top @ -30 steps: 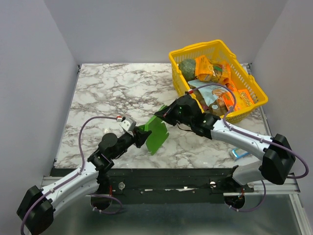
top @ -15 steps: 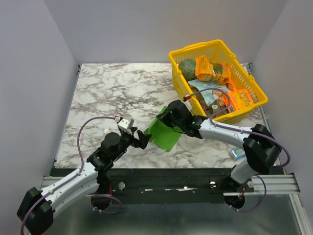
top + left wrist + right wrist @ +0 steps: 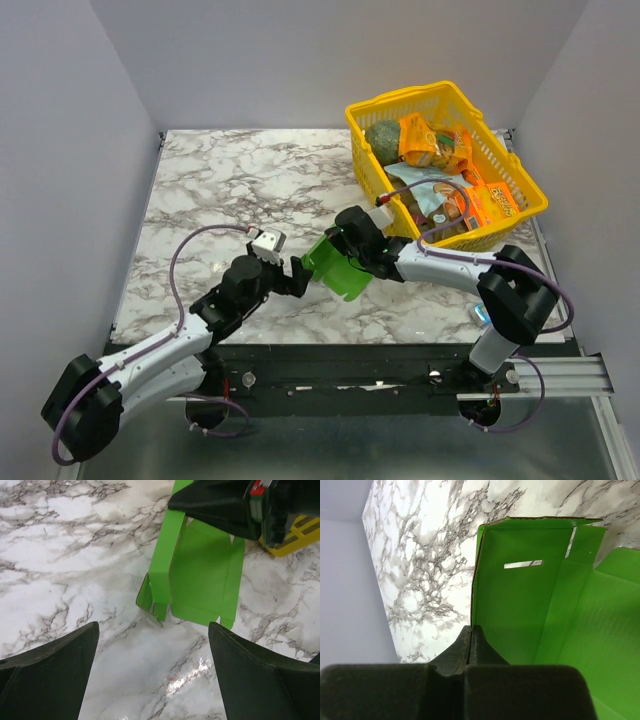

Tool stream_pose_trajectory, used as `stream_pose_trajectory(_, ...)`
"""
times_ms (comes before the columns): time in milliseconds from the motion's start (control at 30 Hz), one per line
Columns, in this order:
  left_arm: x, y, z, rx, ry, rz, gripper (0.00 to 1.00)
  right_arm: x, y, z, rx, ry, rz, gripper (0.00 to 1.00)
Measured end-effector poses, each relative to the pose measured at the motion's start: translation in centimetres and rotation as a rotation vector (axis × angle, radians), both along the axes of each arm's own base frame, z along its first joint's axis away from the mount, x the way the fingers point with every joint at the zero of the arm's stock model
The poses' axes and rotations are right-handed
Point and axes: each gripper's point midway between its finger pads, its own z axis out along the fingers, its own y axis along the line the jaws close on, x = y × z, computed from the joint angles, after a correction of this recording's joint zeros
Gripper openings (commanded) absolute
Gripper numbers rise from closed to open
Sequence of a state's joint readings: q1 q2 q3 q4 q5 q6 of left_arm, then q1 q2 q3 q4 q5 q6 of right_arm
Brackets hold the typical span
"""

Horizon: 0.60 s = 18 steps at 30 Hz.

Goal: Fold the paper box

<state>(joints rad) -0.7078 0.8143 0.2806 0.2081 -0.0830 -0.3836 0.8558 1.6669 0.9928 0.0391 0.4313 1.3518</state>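
Note:
The paper box is a bright green creased cut-out, half raised off the marble table near its front middle. My right gripper is shut on the card's upper edge. In the right wrist view the jaws pinch the rim of a green panel that has a slot cut in it. My left gripper stands open just left of the card and does not touch it. In the left wrist view its fingers are spread wide, with the box's flaps lying ahead of them and the right gripper above.
A yellow plastic basket with snack packs and an avocado stands at the back right, close behind the right arm. A blue-and-white pack lies near the front right edge, partly hidden by the right arm. Grey walls enclose the table.
My left gripper has opened and let go of the green card, and now sits just left of it. The right gripper has lowered the card slightly rightward and turned it.

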Motion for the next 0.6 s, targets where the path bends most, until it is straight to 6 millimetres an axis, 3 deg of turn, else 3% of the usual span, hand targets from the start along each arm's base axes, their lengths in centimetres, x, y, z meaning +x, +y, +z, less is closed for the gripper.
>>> stream_pose_trajectory(200, 2.8, -2.2, 1.7, 0.057, -0.027, -0.027, 0.91, 0.3, 0.0, -0.2, -0.004, -0.013, -0.009, 0.0)
stream_pose_trajectory(600, 4.7, -2.9, -0.4, 0.225, -0.067, -0.089, 0.67, 0.3, -0.1, -0.4, -0.004, -0.024, -0.003, 0.0)
